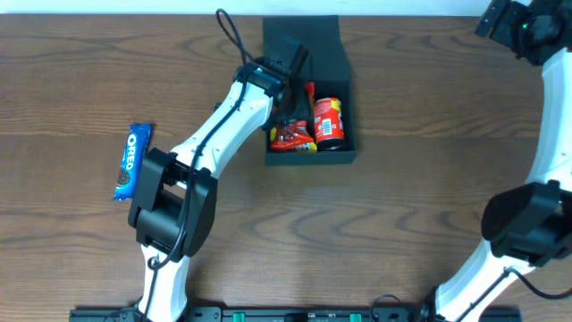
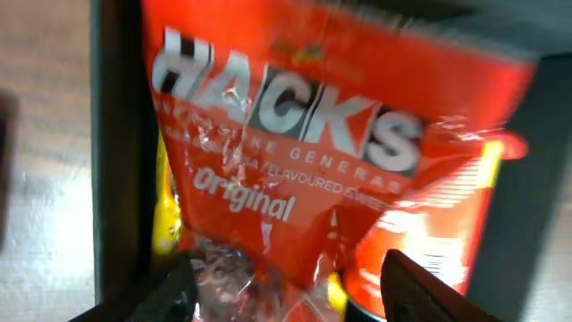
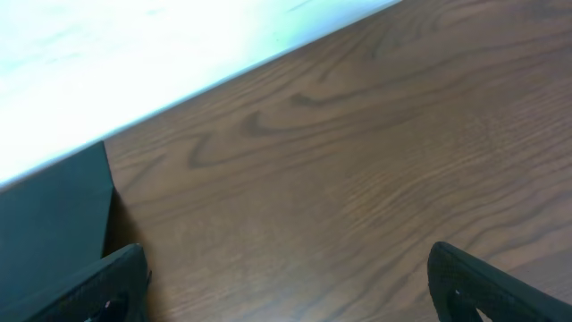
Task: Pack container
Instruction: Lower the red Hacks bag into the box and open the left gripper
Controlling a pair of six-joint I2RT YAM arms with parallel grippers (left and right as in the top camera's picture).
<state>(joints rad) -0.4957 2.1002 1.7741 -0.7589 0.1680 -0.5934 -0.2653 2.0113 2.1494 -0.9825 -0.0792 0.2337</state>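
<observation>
The dark container (image 1: 310, 159) stands open at the table's back middle, its flap lid (image 1: 302, 36) laid back. Inside lie a red Hacks packet (image 1: 290, 136) and a red can (image 1: 329, 122). My left gripper (image 1: 288, 94) hangs over the container's left half. In the left wrist view its jaws (image 2: 286, 291) are spread wide, with the lower end of the Hacks packet (image 2: 286, 134) between them, the can (image 2: 420, 241) to the right and the container wall (image 2: 121, 134) to the left. My right gripper (image 3: 286, 277) is open and empty over bare wood at the far right back.
A blue Oreo packet (image 1: 134, 161) lies on the table at the left, beside the left arm's elbow. A dark corner of the container (image 3: 49, 215) shows at the left in the right wrist view. The table's back edge is just behind the container.
</observation>
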